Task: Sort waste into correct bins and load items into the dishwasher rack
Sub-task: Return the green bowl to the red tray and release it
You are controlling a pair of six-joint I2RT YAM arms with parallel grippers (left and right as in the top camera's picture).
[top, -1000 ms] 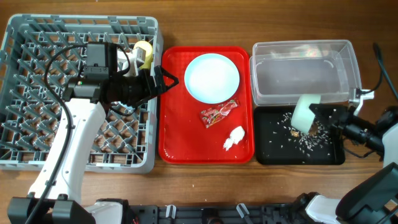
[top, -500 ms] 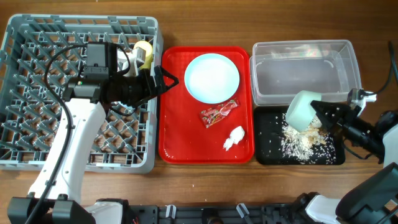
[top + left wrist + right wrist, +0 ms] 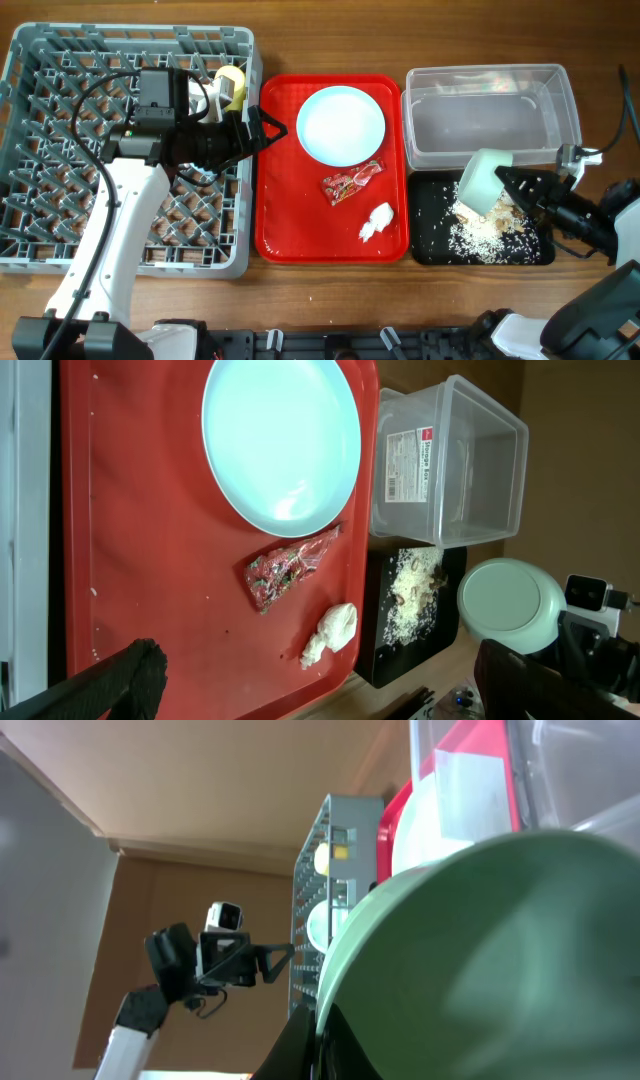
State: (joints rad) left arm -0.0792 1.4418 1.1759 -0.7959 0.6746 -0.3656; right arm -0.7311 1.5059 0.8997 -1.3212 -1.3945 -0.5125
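My right gripper (image 3: 508,183) is shut on the rim of the pale green bowl (image 3: 482,181), holding it tilted over the shallow black tray (image 3: 430,205). A pile of brownish-white food scraps (image 3: 480,233) lies in that tray. In the right wrist view the bowl (image 3: 500,950) fills the lower right of the frame, with my fingers (image 3: 322,1042) pinching its edge. The clear tub (image 3: 490,115) stands behind the black tray. The light blue plate (image 3: 341,124), red wrapper (image 3: 352,181) and white tissue (image 3: 376,221) lie on the red tray (image 3: 290,210). My left gripper (image 3: 265,128) is open at the red tray's left edge.
The grey dishwasher rack (image 3: 60,200) fills the left side, with the yellow cup (image 3: 231,87) in its back right corner. The left wrist view shows the plate (image 3: 282,445), wrapper (image 3: 288,567), tissue (image 3: 332,632), tub (image 3: 450,460) and bowl (image 3: 505,605).
The tilted bowl has emptied food scraps into the black tray, where a pile has grown. The bowl has shifted slightly. My left arm has not moved.
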